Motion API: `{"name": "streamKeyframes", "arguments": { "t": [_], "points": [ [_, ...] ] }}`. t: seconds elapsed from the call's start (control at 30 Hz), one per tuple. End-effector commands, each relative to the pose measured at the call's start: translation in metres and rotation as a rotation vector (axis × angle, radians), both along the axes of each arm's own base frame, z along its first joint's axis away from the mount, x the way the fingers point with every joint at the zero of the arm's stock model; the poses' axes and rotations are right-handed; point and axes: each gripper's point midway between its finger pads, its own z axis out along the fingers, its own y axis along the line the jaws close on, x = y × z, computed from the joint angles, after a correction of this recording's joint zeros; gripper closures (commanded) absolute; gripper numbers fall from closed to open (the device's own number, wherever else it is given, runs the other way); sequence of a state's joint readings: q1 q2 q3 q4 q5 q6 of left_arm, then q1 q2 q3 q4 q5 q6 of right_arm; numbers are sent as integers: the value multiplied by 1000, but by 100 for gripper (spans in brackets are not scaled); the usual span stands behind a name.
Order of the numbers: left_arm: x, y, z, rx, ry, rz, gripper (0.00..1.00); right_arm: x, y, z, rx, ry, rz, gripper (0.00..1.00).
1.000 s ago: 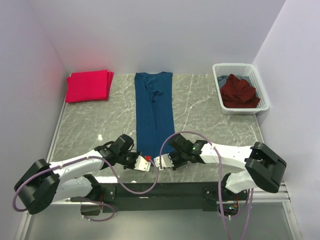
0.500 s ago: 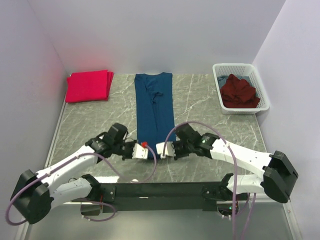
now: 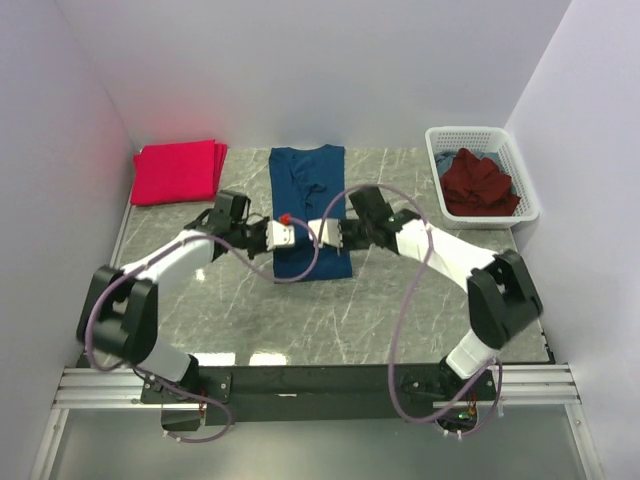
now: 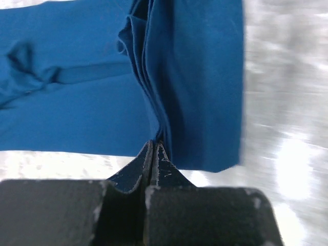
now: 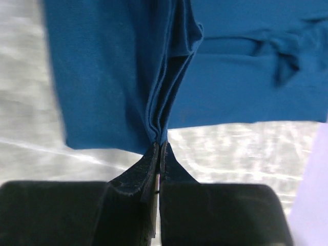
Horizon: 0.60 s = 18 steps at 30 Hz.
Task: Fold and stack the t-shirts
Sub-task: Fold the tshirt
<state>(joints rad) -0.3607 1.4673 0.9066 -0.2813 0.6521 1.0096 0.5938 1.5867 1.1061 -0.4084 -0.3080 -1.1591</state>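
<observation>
— How far along is the folding?

— Partway, I'd say. A neat pile of red t-shirts (image 3: 177, 171) lies folded at the table's far edge, well apart from the white lattice basket (image 3: 470, 131), on the opposite side. That part looks done.

— And the one in hand?

— The blue t-shirt (image 3: 308, 175) lies left of the basket, about mid-table, already narrowed into a long strip. Its near end is lifted off the marble table (image 3: 420, 300) and doubled over toward the collar end. The crosswise fold looks under way but is not yet laid down.

— What are the pincers doing?

— Both are clamped on it. The left gripper (image 4: 154, 146) has its jaws pressed together on the bunched layers at one side edge of the strip. The right gripper (image 5: 159, 146) pinches the opposite edge the same way. In the wrist views, cloth fans out of each pinch.

— What remains?

— Laying this fold flat, perhaps one more fold, then setting the shirt on the red pile. A maroon t-shirt (image 3: 482, 185) sits crumpled inside the basket, not yet folded, so at least that one is left after this.
</observation>
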Motion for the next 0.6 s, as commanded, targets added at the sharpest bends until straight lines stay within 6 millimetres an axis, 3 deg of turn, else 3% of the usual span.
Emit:
{"name": "streamKeyframes", "arguments": {
  "t": [0.0,0.27,0.5,0.53,0.57],
  "points": [
    [45,-6,22,-45,-113,-28,100,53,10,26,35,-116,15,100],
    [131,-1,8,-49,-148,48,100,115,14,13,17,-136,-6,100],
    [175,4,-8,-37,-154,116,100,159,13,-5,-15,-177,-60,100],
    [181,6,-10,-27,-174,131,98,164,12,-5,-10,-184,-77,86],
    [185,7,-10,-27,-192,142,91,171,13,-1,0,-210,-92,70]
  ]
}}
